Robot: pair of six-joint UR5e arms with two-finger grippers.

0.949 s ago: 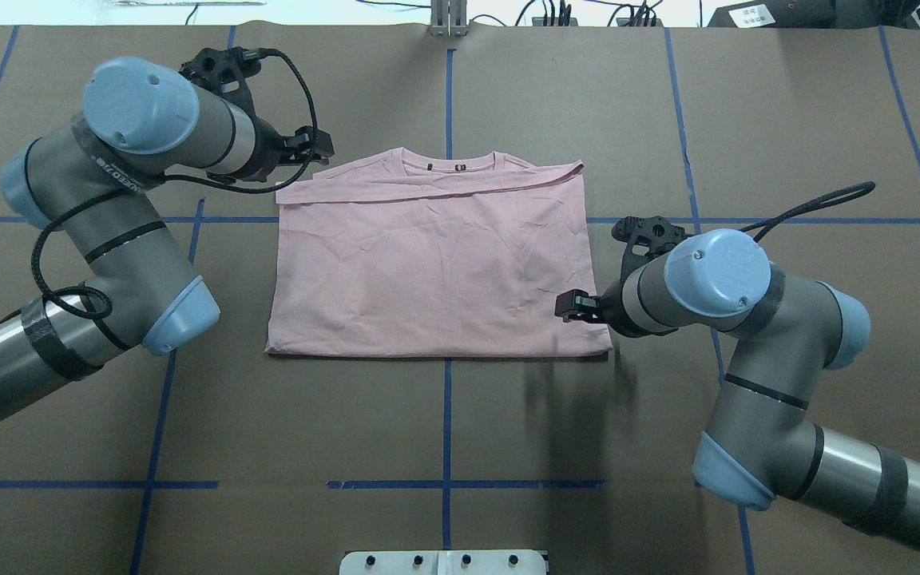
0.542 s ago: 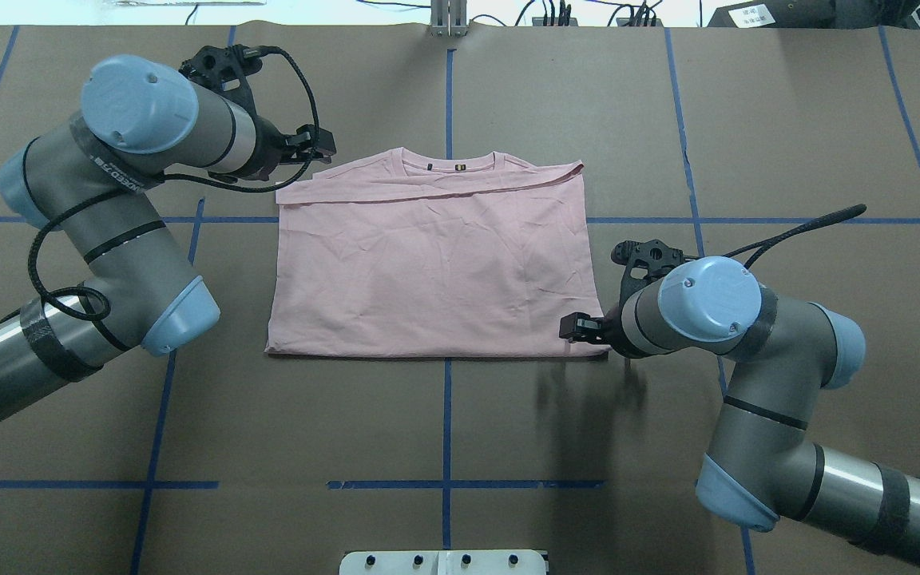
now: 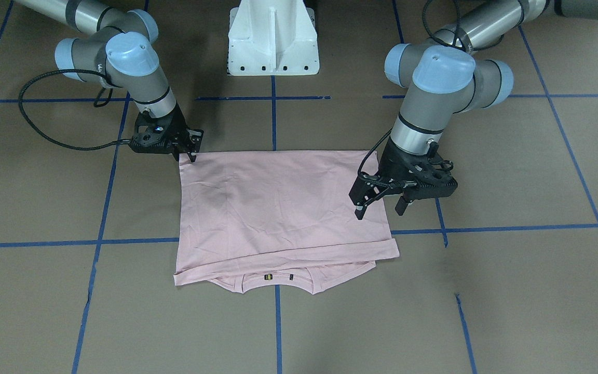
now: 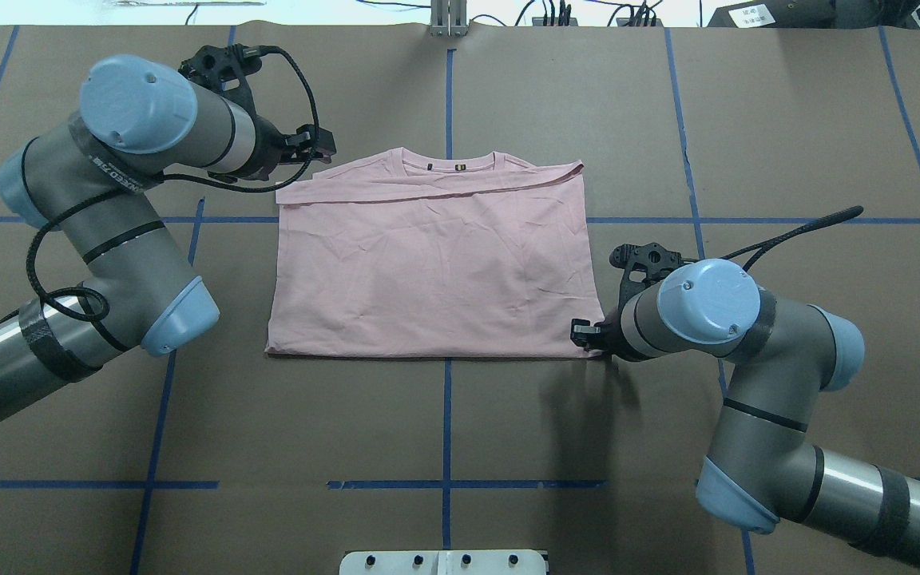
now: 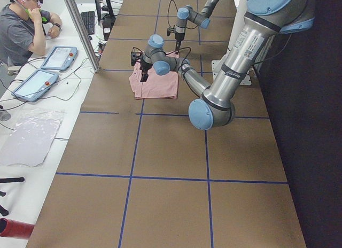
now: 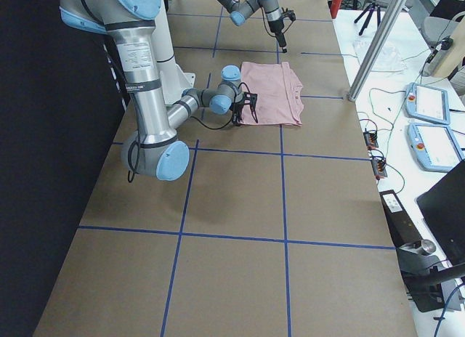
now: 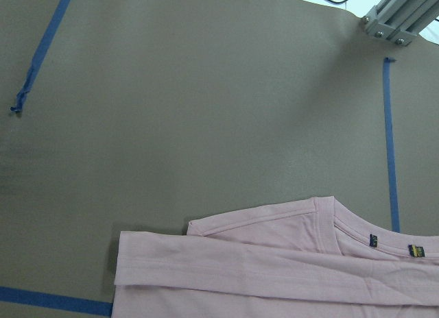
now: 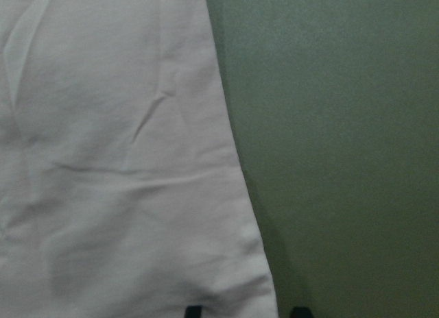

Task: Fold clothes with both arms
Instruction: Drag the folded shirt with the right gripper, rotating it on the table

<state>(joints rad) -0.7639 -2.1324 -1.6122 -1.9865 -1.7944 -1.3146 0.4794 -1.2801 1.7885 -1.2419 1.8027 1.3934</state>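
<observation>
Pink T-shirt (image 4: 436, 271) folded flat mid-table (image 4: 444, 431), with a gripper at each of two opposite corners.
I see it lying as a rectangle, collar (image 4: 448, 164) on the side away from the robot base. My right gripper (image 3: 189, 154) sits low at the near right corner, slightly parted, one fingertip (image 8: 193, 311) over cloth, the other over bare table. My left gripper (image 3: 380, 208) hangs above the far left corner, fingers spread wide.

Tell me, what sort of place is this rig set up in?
Most likely a robotics lab workcell: a paper-covered table gridded with blue tape, two teach pendants on the side bench, and a person seated beside them.
</observation>
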